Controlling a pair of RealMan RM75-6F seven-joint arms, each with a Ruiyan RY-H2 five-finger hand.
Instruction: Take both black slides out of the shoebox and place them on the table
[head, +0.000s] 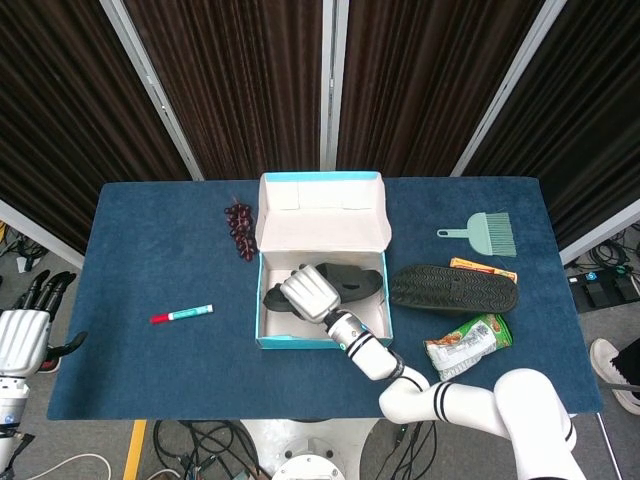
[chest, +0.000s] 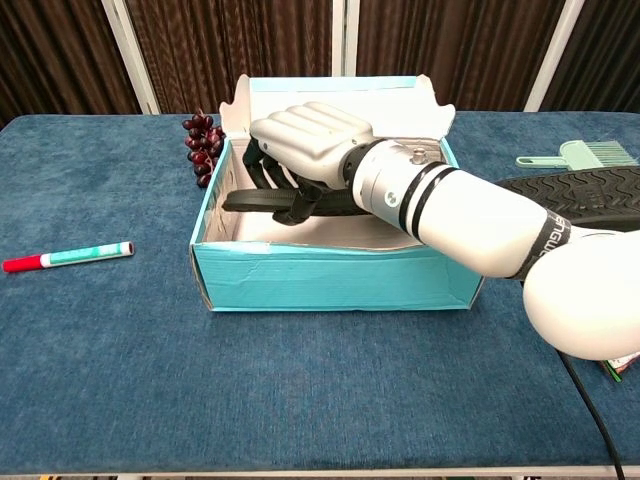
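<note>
R robot hand (chest: 305, 140) grips black slide (head: 345, 284) in shoebox (chest: 330, 280).

One slide in the box, one on the table.
Your right hand (chest: 305, 138) sits on the slide (head: 345, 283) inside the shoebox (chest: 330, 275); the other slide (head: 453, 288) lies right of it.

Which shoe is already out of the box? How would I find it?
Start at the open blue shoebox in the middle of the table. Just to the box's right lies a black slide, sole up, on the blue cloth. Its neighbours, a green brush and a snack bag, are smaller and colourful.
</note>
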